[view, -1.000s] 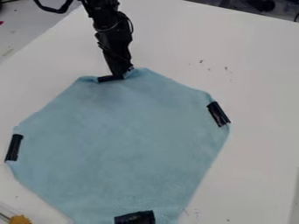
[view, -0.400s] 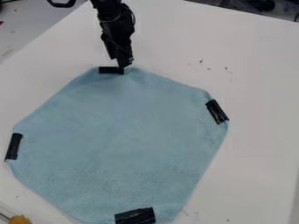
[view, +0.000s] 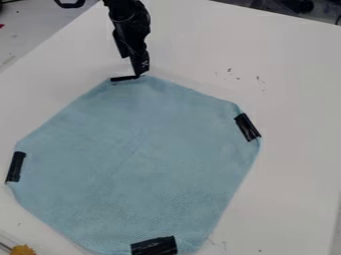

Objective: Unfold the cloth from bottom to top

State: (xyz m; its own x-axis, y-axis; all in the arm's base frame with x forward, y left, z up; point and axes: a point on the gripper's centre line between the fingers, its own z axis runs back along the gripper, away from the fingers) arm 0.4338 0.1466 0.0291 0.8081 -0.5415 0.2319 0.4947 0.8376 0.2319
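Hand (view: 139, 74) is pinching the cloth (view: 143, 159) beside its far black strip (view: 123, 79); good practice is laying that edge flat, then releasing without dragging.

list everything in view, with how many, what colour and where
table: 1, white, across the scene
cloth: 1, light blue, spread on the table
strips: 4, black, at the cloth's left, right, top and bottom edges
marks: several, dark, on the table beyond the cloth's upper right
fuzzy thing: 1, yellow-orange, bottom left corner
loop: 1, black, top left
robot arm: 1, black, from the top edge
gripper: 1, black, at the top strip
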